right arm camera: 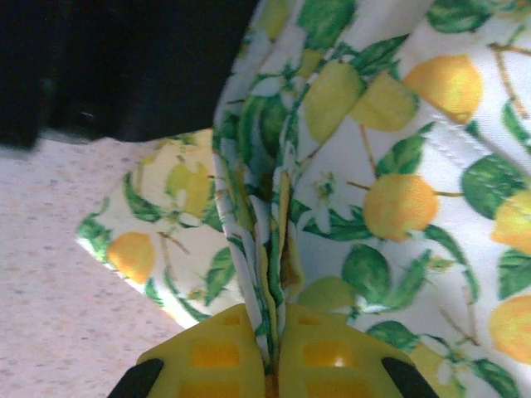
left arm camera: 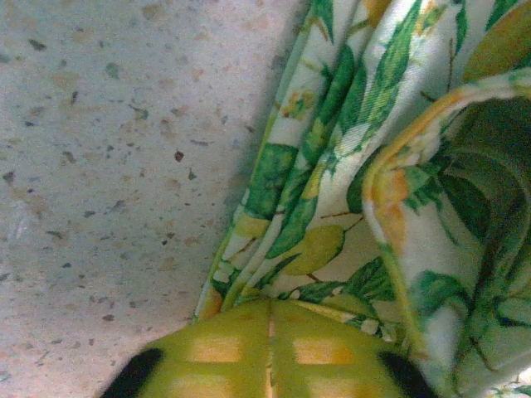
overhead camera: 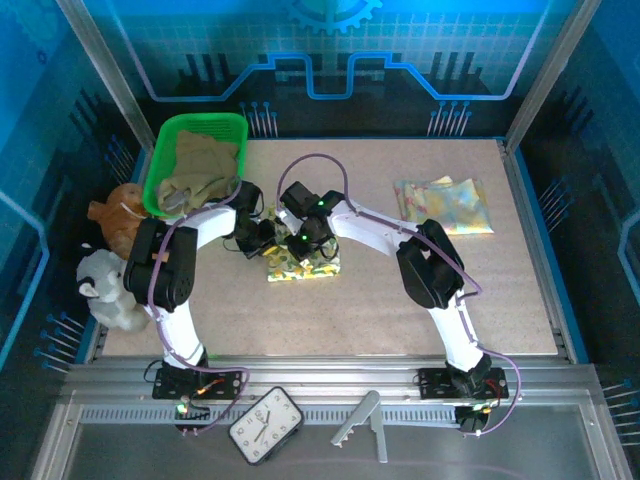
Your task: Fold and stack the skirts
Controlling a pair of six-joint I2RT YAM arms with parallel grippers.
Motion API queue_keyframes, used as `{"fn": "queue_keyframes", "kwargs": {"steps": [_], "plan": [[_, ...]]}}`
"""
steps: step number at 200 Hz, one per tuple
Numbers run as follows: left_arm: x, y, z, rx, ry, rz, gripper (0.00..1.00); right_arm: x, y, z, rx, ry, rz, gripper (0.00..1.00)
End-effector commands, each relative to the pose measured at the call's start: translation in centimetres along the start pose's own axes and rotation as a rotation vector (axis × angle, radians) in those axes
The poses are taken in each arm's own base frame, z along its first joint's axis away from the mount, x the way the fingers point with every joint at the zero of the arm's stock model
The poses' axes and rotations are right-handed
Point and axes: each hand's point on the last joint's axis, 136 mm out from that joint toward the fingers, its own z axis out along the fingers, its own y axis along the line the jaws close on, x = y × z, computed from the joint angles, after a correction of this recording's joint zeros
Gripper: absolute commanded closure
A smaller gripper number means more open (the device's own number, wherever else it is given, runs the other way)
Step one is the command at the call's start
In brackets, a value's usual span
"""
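So on the far left corner there's a green plastic basket (overhead camera: 158, 172) with a crumpled olive-khaki cloth skirt (overhead camera: 200, 165) in it, right up against the left edge. The speckled beige table (overhead camera: 400, 300) has loads of bare room near and right of centre.

The yellow-green lemon-print cloth skirt (overhead camera: 300, 268) sits about mid-table, folded small. Both arms bend inward over it. The left gripper (left arm camera: 270, 308) is at its left hem with the pads pressed together; can't tell if any fabric is caught. The right gripper (right arm camera: 274, 319) is clamped on an upright pleat of that skirt.

The folded pastel patchwork cloth skirt (overhead camera: 445, 205) lies flat far right, beside the right arm's elbow and close to the right edge.
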Motion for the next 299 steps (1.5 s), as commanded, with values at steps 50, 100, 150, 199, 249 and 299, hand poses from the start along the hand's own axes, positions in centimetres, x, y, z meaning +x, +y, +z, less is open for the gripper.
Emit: {"fn": "queue_keyframes", "kwargs": {"steps": [50,100,150,199,249,299], "plan": [[-1.8,5.3,-6.9,-0.193,-0.156,-0.017,0.54,-2.3,2.4,-7.0,-0.256,-0.128,-0.074,0.6],[0.0,3.2,-8.7,-0.04,-0.156,-0.023,0.59,-3.6,-6.9,-6.6,-0.136,-0.167,0.141,0.82],[3.4,-5.8,-8.1,0.373,-0.022,0.007,0.63,-5.3,-11.3,-1.1,-0.141,-0.101,0.153,1.0],[4.4,-5.1,-2.4,0.306,0.078,-0.001,0.67,-5.1,-13.0,2.9,-0.123,-0.003,0.269,1.0],[3.9,-0.4,1.0,0.1,0.114,0.009,0.71,0.4,-13.3,3.7,-0.112,0.086,0.537,1.0],[1.3,-2.1,2.2,0.051,0.122,0.109,0.69,3.8,-9.6,0.5,-0.271,-0.199,0.975,0.91]]}}
